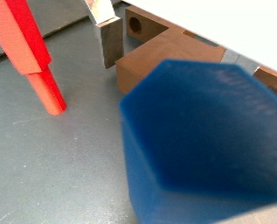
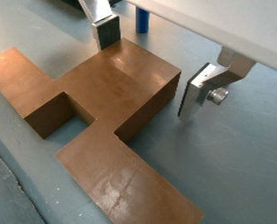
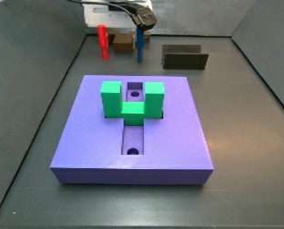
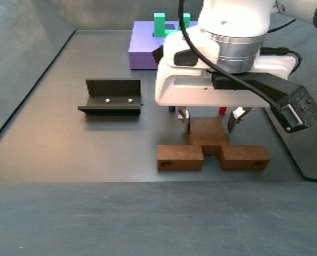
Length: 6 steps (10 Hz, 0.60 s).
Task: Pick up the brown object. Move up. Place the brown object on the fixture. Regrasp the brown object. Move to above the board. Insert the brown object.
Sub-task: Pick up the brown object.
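A: Where do we stand with the warm-brown, T-shaped block with a round hole [image 2: 106, 96]?

B: It lies flat on the grey tabletop [image 4: 67, 120], at the side away from the large purple slab with the green U-shaped block [image 3: 134, 121]. Our tool [image 4: 209, 117] hangs right over its middle stem, and in a wrist view the two silver finger plates stand apart, one at each side of that stem, clamped on nothing yet.

A: What worries us?

B: One dark pad [image 2: 106, 35] looks almost touching the stem's end, while the other [image 2: 197, 92] stands off a little. We judge that closing unevenly could push or twist the block before it is pinched.

A: And the neighbours?

B: A blue hexagonal peg [image 1: 204, 140] sits just beside the block and a red upright peg [image 1: 36, 66] is near. A skewed lift could knock either one.

A: The dark olive-brown boxy holder [image 4: 111, 98]?

B: In a side view it stands at about ten o'clock from the block, well apart. A tilted grip now would, we think, spoil the placing there.
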### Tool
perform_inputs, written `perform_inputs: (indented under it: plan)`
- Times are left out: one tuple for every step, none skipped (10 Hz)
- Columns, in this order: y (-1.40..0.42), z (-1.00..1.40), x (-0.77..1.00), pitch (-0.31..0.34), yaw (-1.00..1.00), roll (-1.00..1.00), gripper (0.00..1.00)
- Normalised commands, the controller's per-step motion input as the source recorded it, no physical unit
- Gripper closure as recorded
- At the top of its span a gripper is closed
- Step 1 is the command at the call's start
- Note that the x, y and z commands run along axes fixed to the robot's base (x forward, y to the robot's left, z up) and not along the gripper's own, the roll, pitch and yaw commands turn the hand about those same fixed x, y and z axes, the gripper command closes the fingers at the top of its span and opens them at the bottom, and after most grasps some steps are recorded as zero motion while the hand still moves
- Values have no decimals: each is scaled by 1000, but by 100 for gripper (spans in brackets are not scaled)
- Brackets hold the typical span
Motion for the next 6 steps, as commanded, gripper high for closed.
perform_inputs:
  plan:
    - [0, -54, 0, -31, 20, -34, 0]
    - [0, -80, 0, -16, 0, -20, 0]
    - [0, -94, 0, -7, 0, 0, 0]
    - [0, -80, 0, 0, 0, 0, 0]
    - [0, -83, 0, 0, 0, 0, 0]
    - [0, -94, 0, 0, 0, 0, 0]
